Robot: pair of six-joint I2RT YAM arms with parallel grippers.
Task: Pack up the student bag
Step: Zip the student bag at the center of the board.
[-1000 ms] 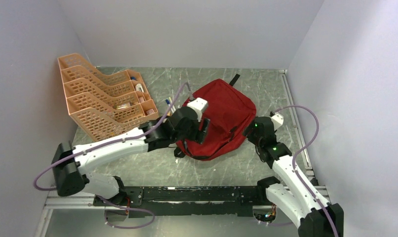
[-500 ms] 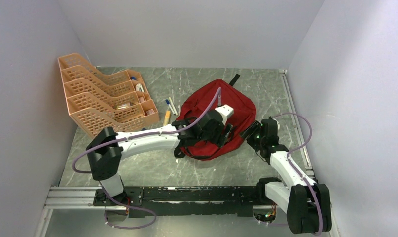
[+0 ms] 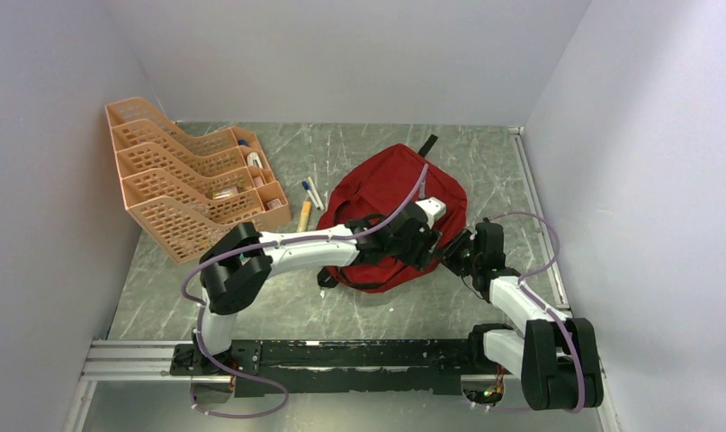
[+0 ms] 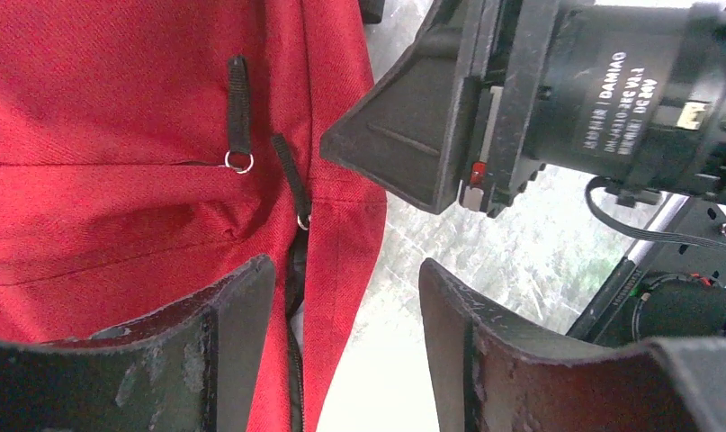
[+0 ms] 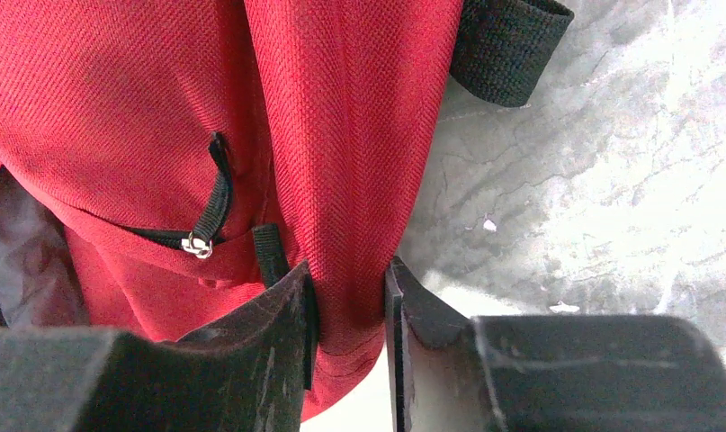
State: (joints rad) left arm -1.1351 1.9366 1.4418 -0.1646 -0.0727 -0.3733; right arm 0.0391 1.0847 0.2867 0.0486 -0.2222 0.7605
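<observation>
Top view: from the bottom edge both arms reach to mid-frame over the table, meeting at the lower right corner of the bag, which lies at centre. The left gripper and right gripper sit just beside each other there; their jaws are too small to read. At upper left stand a rack and, beside it, pens.

Right wrist view: the right gripper pinches a fold of the bag's edge between narrow jaws. Grey lining shows at far left.

Left wrist view: the left gripper stands wide, straddling the bag's edge without clamping it; two zipper pulls lie beyond.
</observation>
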